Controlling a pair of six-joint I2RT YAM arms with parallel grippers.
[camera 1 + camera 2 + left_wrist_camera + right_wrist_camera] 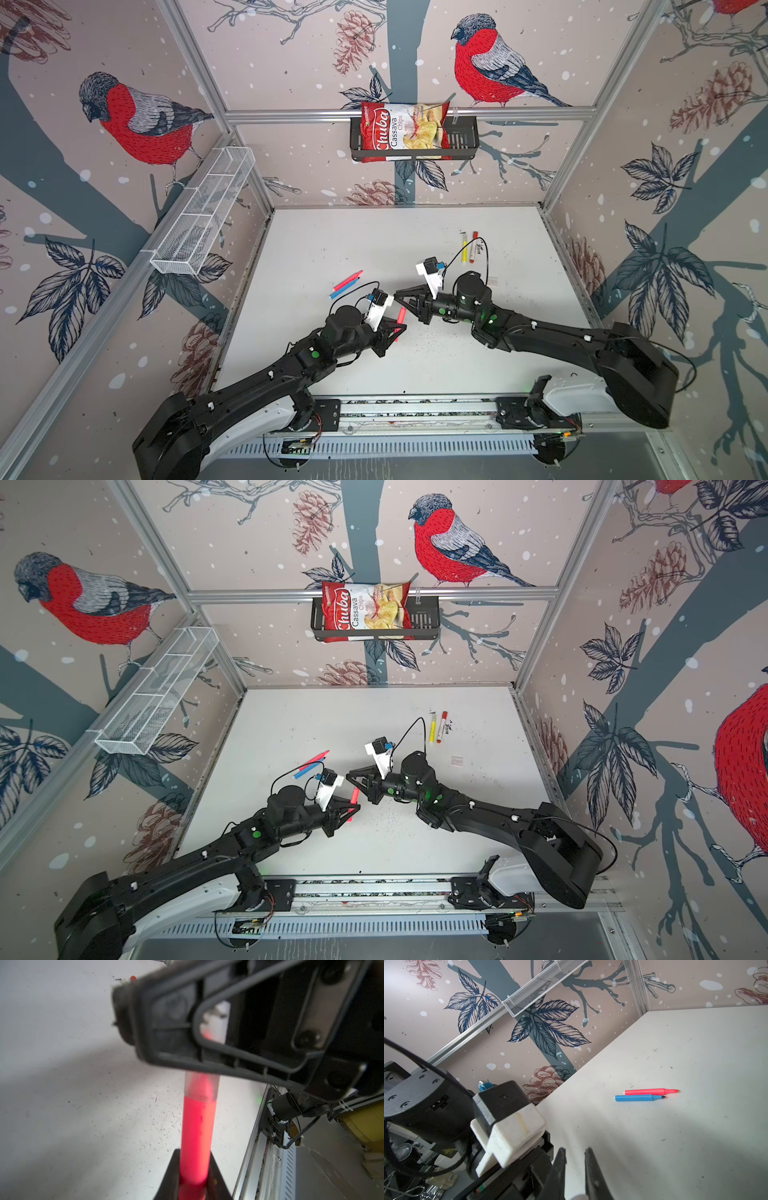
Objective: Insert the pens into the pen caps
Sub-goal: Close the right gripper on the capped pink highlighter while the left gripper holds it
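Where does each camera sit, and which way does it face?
Top views: overhead at front, looking down at table and back wall; left gripper, right gripper show.
Left wrist: looks along left gripper up the red pen to its cap and right gripper.
Right wrist: faces left wall across pink pen, blue pen; its fingers, left arm's camera show.
Shared with top views: those pens.

Bright diffuse light, soft shadows; close-up pen (196,1126) blurred.
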